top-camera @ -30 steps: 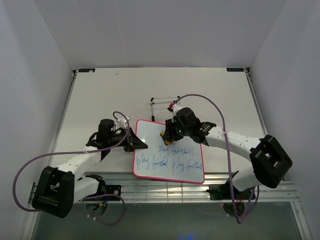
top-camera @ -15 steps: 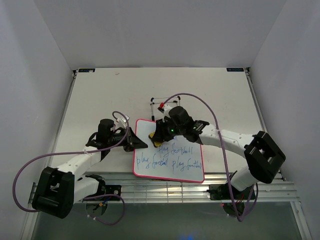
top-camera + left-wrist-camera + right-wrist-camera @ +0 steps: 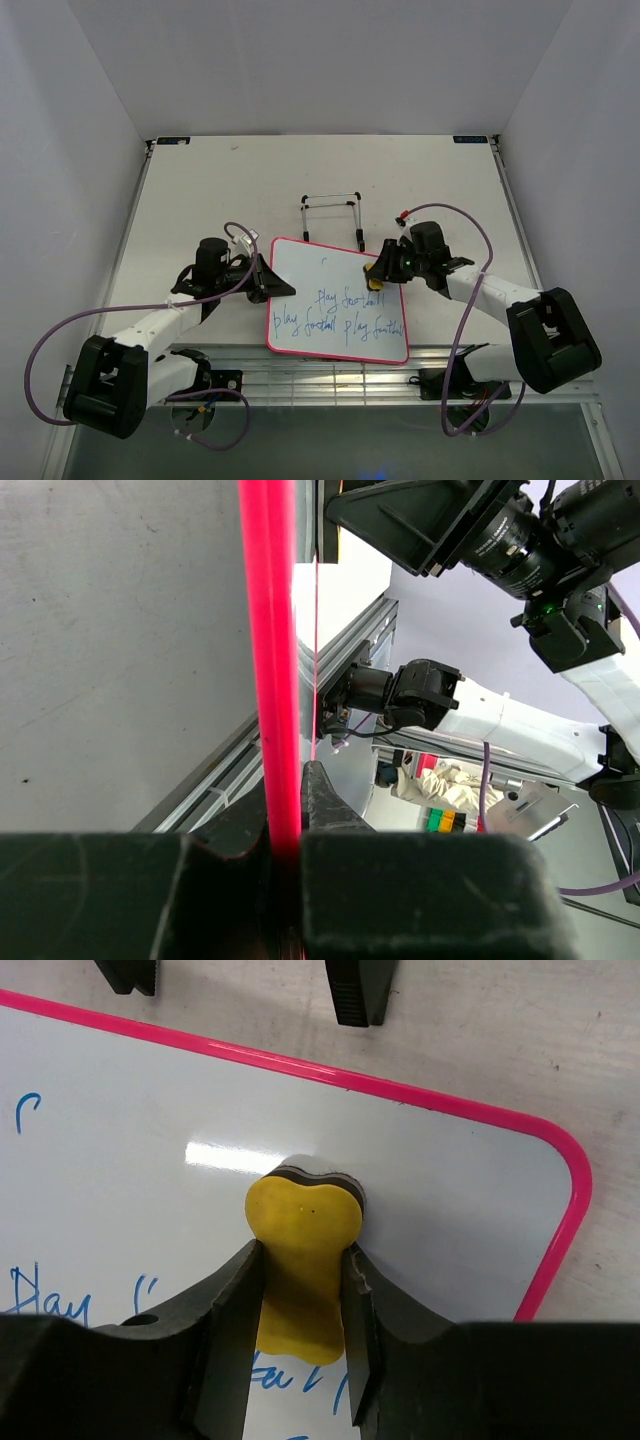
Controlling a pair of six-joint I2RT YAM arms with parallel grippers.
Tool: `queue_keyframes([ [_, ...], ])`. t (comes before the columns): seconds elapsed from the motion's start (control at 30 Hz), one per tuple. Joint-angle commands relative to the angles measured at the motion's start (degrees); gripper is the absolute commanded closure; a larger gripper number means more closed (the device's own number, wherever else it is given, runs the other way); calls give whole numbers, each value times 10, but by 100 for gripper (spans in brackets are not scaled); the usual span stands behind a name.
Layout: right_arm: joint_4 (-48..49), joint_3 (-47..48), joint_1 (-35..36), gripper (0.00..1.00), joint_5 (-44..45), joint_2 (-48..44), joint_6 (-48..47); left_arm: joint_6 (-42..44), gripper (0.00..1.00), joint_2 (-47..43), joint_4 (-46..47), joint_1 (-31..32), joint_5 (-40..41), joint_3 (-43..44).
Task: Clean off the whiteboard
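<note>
The whiteboard (image 3: 320, 285) is tilted, its left edge held up, near the table's front edge, pink-framed, with blue handwriting across its lower half and one small mark near its top. My left gripper (image 3: 268, 282) is shut on the board's left edge; the pink frame (image 3: 272, 660) runs between its fingers. My right gripper (image 3: 381, 271) is shut on the yellow bone-shaped eraser (image 3: 303, 1260) and presses it on the board (image 3: 150, 1150) near the top right corner. The eraser (image 3: 377, 275) shows as a yellow spot at the board's right edge.
A thin wire stand (image 3: 332, 212) stands just behind the board; its feet (image 3: 360, 990) show at the top of the right wrist view. Aluminium rails (image 3: 330, 375) run along the table's front edge. White walls close in left and right.
My right gripper has swept the eraser from the board's upper middle out to its top right corner. Writing in the upper area is wiped away. The left gripper and board have not moved.
</note>
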State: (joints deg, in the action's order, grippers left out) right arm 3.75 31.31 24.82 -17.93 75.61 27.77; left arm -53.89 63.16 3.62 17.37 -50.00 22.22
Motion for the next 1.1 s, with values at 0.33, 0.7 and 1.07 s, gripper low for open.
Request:
queue_keyframes([
  [0.33,-123,274,235,67,24,167,20,37,100,-5,44,9,-1,9],
  [0.7,-156,311,191,66,60,236,-2,23,100,-31,36,17,39,-2],
  [1.07,-142,79,11,66,61,114,-44,3,100,-51,21,17,97,-10],
])
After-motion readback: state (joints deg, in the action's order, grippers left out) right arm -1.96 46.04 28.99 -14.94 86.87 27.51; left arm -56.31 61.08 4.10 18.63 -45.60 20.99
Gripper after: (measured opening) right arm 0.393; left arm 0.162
